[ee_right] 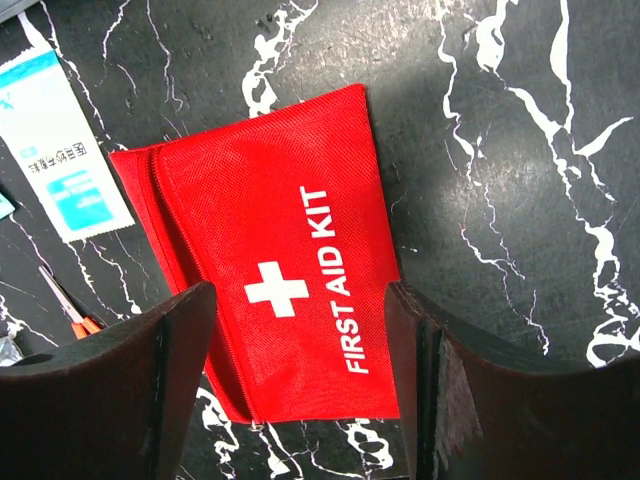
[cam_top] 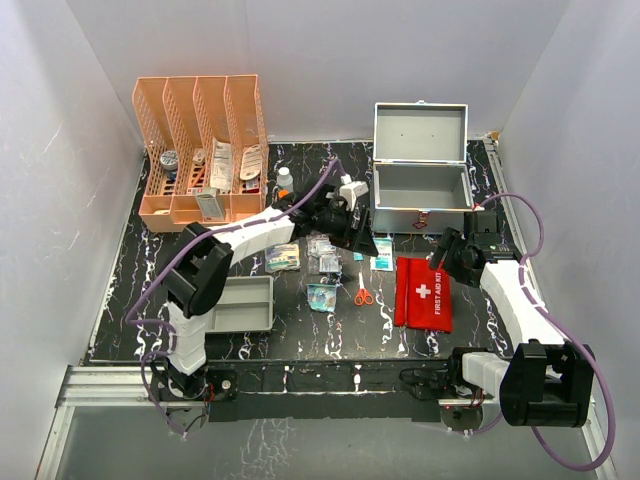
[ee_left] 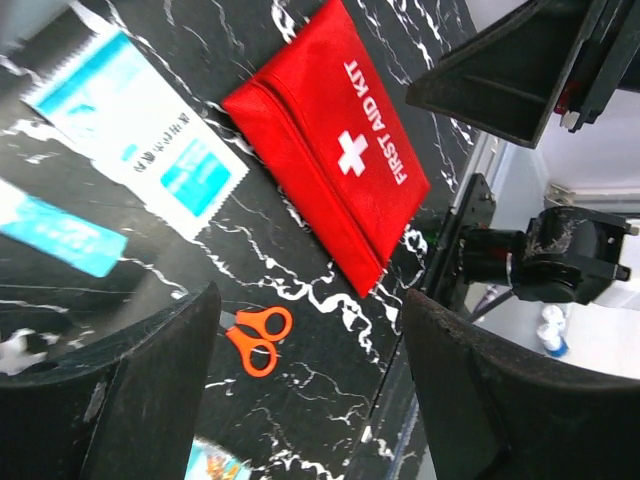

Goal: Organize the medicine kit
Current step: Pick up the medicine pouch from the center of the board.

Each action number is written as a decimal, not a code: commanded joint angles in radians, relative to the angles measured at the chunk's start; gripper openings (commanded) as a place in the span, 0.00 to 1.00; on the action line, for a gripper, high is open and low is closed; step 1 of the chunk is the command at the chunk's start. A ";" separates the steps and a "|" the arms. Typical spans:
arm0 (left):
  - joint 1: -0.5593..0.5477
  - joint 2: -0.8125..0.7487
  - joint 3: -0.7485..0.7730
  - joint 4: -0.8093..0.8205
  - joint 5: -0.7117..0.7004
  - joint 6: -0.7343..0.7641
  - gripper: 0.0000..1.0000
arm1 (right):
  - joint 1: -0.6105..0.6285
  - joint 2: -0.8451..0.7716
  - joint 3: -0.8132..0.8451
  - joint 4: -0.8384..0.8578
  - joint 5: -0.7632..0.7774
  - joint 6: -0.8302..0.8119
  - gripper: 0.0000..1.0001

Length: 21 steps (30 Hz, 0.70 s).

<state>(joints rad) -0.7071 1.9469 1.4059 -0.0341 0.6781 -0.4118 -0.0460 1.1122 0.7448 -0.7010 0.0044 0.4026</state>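
Your right pincer hangs released and empty over the red pouch; flat fabric may slip your pinch. Left pincer, also released, hovers left of the pouch, near the open medicine kit behind the pouch, so arms could collide.

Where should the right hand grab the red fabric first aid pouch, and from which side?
Probably from straight above, pinching across the short width of the red fabric first aid pouch near its middle. It lies flat on the black marble table, no edge raised, and the open right hand hovers over the pouch's back right corner.
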 commanded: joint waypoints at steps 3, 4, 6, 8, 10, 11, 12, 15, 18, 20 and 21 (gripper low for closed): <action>-0.042 0.021 -0.014 0.105 0.097 -0.169 0.70 | -0.002 0.013 0.033 -0.016 0.017 0.030 0.60; -0.046 0.032 -0.017 0.120 0.108 -0.188 0.70 | -0.002 0.022 0.034 -0.018 0.020 0.030 0.58; -0.057 0.058 -0.012 0.148 0.135 -0.222 0.70 | -0.001 0.038 0.037 -0.024 0.026 0.030 0.58; -0.073 0.091 0.005 0.170 0.162 -0.250 0.69 | -0.001 0.052 0.040 -0.029 0.033 0.030 0.58; -0.089 0.124 0.024 0.186 0.188 -0.271 0.69 | -0.001 0.057 0.041 -0.032 0.036 0.030 0.57; -0.097 0.137 0.034 0.185 0.196 -0.275 0.69 | -0.001 0.060 0.041 -0.034 0.039 0.031 0.57; -0.103 0.149 0.038 0.189 0.202 -0.281 0.69 | -0.001 0.063 0.041 -0.035 0.041 0.031 0.57; -0.111 0.172 0.028 0.199 0.204 -0.290 0.68 | -0.001 0.068 0.039 -0.036 0.045 0.034 0.52; -0.112 0.196 0.027 0.194 0.205 -0.286 0.67 | -0.001 0.084 0.037 -0.035 0.051 0.038 0.46; -0.113 0.217 0.033 0.201 0.210 -0.298 0.67 | -0.002 0.104 0.040 -0.039 0.057 0.039 0.44; -0.115 0.228 0.040 0.205 0.215 -0.307 0.67 | -0.002 0.116 0.042 -0.042 0.059 0.039 0.44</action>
<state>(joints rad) -0.8196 2.1666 1.4109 0.1528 0.8448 -0.6792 -0.0460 1.1988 0.7448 -0.7456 0.0341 0.4271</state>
